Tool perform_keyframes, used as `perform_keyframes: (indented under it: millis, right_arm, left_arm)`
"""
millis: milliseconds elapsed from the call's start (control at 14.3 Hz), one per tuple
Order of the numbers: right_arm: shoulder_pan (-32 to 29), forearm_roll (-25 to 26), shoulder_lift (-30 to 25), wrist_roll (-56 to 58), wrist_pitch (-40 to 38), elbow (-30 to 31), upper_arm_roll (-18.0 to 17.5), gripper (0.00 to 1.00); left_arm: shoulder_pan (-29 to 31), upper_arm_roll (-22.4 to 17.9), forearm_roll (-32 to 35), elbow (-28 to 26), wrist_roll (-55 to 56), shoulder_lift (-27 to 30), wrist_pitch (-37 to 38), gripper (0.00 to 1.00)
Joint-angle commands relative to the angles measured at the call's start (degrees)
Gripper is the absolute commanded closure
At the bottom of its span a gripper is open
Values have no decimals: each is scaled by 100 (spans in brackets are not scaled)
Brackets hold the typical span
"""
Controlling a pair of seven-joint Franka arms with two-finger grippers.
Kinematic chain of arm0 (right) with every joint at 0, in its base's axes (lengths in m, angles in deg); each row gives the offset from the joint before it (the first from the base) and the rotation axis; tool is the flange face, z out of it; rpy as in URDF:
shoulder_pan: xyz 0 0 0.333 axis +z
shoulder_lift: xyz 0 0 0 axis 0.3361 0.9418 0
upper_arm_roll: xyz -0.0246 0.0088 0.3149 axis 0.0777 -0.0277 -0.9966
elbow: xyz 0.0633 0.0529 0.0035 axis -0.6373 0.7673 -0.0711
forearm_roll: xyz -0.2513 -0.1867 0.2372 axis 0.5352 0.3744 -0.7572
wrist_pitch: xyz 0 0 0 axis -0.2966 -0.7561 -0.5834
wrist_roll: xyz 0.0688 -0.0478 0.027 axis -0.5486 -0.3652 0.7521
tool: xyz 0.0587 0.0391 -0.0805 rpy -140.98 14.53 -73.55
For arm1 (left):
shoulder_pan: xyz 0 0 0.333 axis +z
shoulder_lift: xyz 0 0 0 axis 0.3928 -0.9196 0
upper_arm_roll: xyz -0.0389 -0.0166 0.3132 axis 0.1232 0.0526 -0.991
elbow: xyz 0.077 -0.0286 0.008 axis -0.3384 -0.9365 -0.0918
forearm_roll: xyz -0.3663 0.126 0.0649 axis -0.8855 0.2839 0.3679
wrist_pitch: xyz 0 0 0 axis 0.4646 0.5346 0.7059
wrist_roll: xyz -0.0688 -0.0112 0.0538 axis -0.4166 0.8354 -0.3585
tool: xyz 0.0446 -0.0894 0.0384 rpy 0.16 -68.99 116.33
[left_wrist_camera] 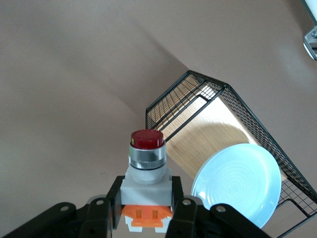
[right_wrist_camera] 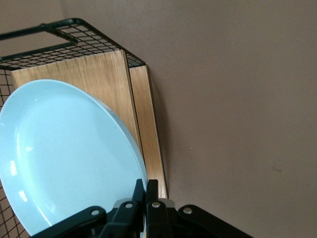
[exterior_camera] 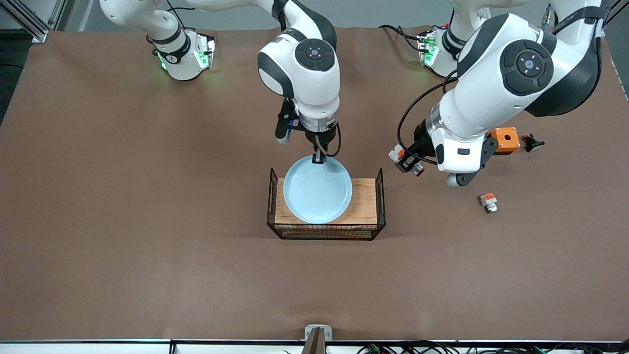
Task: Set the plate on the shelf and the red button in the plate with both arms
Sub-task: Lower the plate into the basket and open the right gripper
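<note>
Round glossy plate (exterior_camera: 317,189) over wooden tray (exterior_camera: 364,204).

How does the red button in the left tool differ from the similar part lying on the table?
The red button has a dark red cap; the other part has a silvery-white one. The red button is clamped in the left tool above the table; the other part lies loose on it, nearer the front camera than the orange box. Both have white bodies with orange blocks.
</note>
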Motion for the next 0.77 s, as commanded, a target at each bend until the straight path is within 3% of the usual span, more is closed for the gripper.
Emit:
perform_keyframes:
  millis: [0, 699]
  right_arm:
    - [91, 173, 223, -218, -18, -299, 52, 100]
    - [109, 489, 504, -403, 254, -370, 52, 98]
  left_arm:
    - [-21, -18, 27, 80, 89, -34, -13, 80]
    - [-21, -26, 27, 80, 89, -78, -31, 80]
